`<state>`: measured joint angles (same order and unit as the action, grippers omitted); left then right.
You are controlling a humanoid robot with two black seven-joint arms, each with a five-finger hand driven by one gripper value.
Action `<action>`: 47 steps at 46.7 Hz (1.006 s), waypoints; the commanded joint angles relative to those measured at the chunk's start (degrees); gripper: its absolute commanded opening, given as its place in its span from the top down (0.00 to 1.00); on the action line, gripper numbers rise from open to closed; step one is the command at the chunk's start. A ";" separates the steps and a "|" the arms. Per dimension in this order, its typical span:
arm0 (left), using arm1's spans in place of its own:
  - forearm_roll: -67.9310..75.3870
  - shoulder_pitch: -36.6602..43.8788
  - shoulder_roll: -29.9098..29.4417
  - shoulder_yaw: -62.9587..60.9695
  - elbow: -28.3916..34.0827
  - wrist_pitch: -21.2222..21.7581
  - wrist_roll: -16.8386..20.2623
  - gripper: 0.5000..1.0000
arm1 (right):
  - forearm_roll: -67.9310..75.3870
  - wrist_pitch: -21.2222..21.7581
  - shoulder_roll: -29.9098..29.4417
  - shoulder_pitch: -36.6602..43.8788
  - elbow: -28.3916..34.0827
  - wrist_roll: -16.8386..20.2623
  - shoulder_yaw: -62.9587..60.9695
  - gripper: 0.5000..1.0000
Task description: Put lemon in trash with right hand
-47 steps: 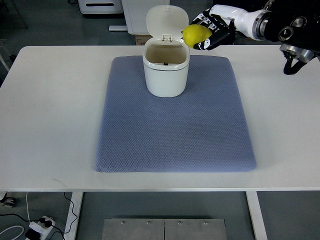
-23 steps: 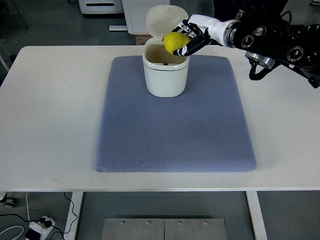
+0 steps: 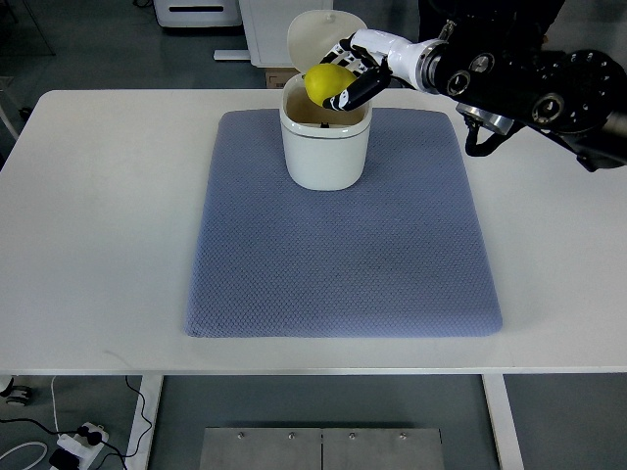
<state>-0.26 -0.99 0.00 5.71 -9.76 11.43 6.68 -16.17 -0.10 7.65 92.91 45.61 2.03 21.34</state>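
Note:
A yellow lemon (image 3: 325, 84) hangs right over the mouth of the white trash bin (image 3: 326, 149), held in the curled fingers of my right hand (image 3: 348, 76). The bin stands at the far middle of the blue-grey mat (image 3: 343, 245), its hinged lid (image 3: 312, 35) tipped up and back behind the opening. My right arm reaches in from the upper right edge, black at the forearm and white at the wrist. The left arm does not show.
The mat lies on a white table (image 3: 98, 215). Behind the table stands white equipment (image 3: 201, 12) on a grey floor. A power strip and cables (image 3: 69, 446) lie on the floor at the lower left.
My right hand has carried the lemon leftward, from beside the bin's right rim to directly above its opening. The bin and mat have not moved.

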 commanded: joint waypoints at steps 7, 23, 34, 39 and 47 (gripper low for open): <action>0.00 -0.07 0.00 0.00 0.00 0.00 0.00 0.00 | -0.09 0.02 0.08 0.08 0.09 0.00 0.10 0.41; 0.00 -0.07 0.00 0.09 0.00 0.00 0.00 0.00 | -0.09 0.02 0.17 0.08 0.09 0.08 0.28 0.13; 0.00 -0.07 0.00 0.00 -0.09 0.00 0.00 0.00 | -0.09 0.10 0.52 0.25 0.45 0.00 0.45 0.01; 0.00 -0.07 0.00 0.00 0.00 0.00 0.00 0.00 | -0.09 0.19 0.79 0.61 0.71 0.00 1.68 0.00; 0.00 0.02 0.00 0.00 0.00 0.00 0.00 0.00 | -0.18 0.54 3.33 1.22 3.78 -0.09 2.30 0.00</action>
<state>-0.27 -1.02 0.00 5.71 -9.78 11.43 6.69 -16.26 0.42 10.09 93.86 48.17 2.01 23.64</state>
